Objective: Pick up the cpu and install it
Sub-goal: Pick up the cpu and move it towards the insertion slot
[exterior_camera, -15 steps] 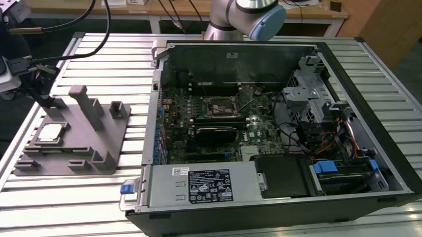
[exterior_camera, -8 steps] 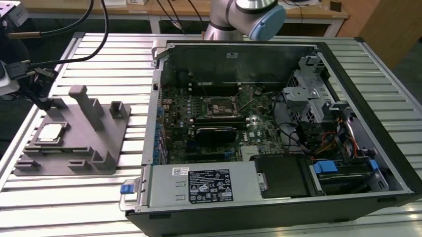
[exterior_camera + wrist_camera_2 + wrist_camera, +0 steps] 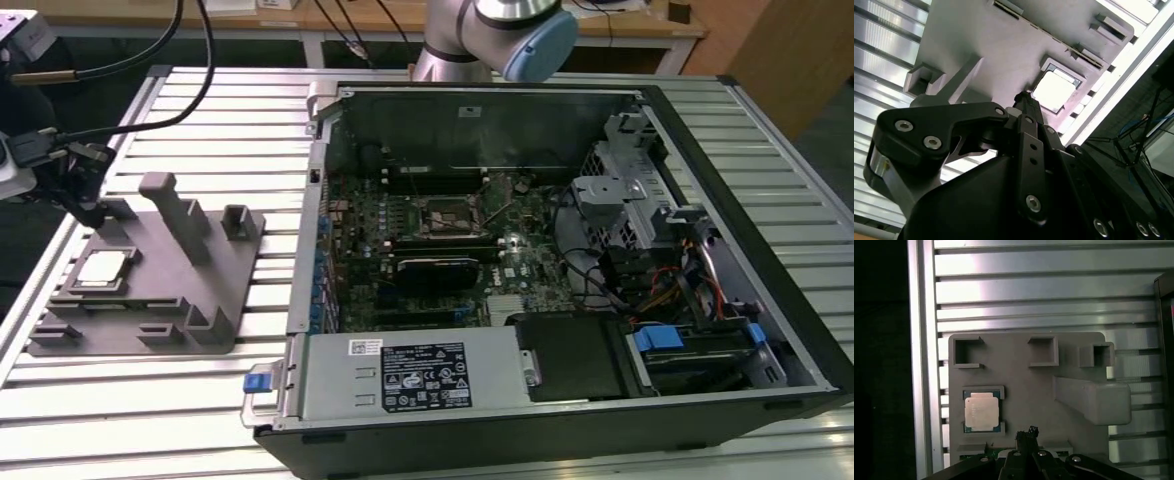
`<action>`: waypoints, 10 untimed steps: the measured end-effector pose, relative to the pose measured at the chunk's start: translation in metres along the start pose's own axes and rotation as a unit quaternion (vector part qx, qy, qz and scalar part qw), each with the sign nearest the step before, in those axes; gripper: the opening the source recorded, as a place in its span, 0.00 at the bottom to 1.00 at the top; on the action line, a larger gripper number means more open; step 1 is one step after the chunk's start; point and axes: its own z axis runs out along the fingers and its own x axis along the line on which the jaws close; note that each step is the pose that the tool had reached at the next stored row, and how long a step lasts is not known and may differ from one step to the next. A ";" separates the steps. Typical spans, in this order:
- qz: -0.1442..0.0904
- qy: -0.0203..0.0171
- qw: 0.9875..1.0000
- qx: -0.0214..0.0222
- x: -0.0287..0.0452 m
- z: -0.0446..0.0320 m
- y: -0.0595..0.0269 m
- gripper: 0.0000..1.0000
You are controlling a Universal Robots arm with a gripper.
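The jaws look drawn together to a narrow tip with no gap that I can make out, and they hold nothing. In the exterior view the gripper point(image 3: 88, 208) hangs at the exterior view's left, in the middle height of the frame, over the far corner of the grey fixture block point(image 3: 230, 290). The cpu point(image 3: 104, 268) lies flat in its shallow pocket on that block, just below the gripper in the frame, with its pale metal plate facing up. The first wrist view gives the relation more closely. The gripper's tip point(image 3: 1026, 432) stands over bare fixture surface close beside the cpu point(image 3: 982, 411), off one of its corners and not above its plate. The chip lies from the tip toward the side of the block that runs along the table's edge rail, and the block's long raised post point(image 3: 1093, 399) lies on the opposite side. The second wrist view agrees, with the tip point(image 3: 1025, 97) close to the chip's near corner point(image 3: 1054, 93). The cpu is square, so it has no long axis to line up with; its edges run parallel to the fixture's edges. By my judgement a short sideways shift toward the table's edge separates the tip from the chip's middle. The open computer case point(image 3: 694, 130) sits well apart toward the exterior view's right, on the slatted table point(image 3: 200, 110). Its black socket frame point(image 3: 443, 218) lies near the middle of the green motherboard point(image 3: 534, 262).
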 end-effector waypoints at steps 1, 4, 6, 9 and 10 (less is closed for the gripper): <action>0.000 -0.001 1.000 0.000 0.0008 0.0008 -0.0002 0.11; 0.000 -0.006 1.000 -0.002 0.0032 0.0033 -0.0005 0.11; 0.000 -0.008 1.000 -0.003 0.0047 0.0048 -0.0007 0.11; 0.000 -0.010 1.000 -0.004 0.0065 0.0077 -0.0010 0.11; 0.000 -0.010 1.000 -0.004 0.0070 0.0087 -0.0011 0.11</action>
